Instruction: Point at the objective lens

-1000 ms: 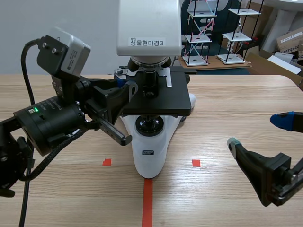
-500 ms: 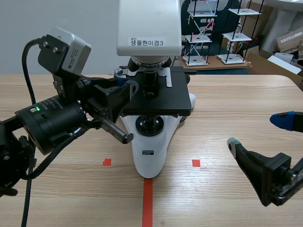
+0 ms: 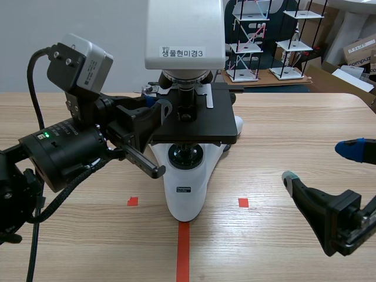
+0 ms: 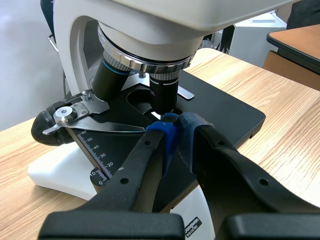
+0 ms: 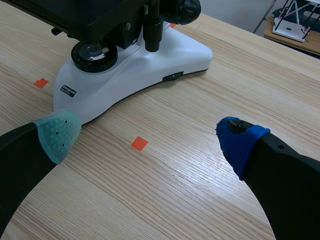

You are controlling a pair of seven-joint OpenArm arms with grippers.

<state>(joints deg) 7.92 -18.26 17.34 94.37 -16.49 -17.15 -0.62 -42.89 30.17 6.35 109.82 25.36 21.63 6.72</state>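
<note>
1. Centrally, the objective lens (image 4: 164,90), a short black barrel, hangs from the turret of the white microscope (image 3: 185,197). It sits directly over the opening in the black stage (image 3: 200,128). In the scene view it is at 12 o'clock from the microscope's foot.
2. A second objective (image 4: 111,75) slants from the same turret just beside it.
3. The left gripper (image 4: 172,126) has its fingers pressed together with nothing between them. The blue pads meet at the tip, which is aimed at the lower end of the objective lens, very near it. Whether they touch cannot be told.
4. The left arm comes in from 9 o'clock of the microscope, over the stage's edge.
5. The right gripper (image 5: 150,139) is spread wide and empty, low over the wooden table (image 3: 282,117). It is at about 4 o'clock from the microscope and well apart from it.
6. An orange-red tape line (image 3: 183,252) runs off at 6 o'clock from the foot.
</note>
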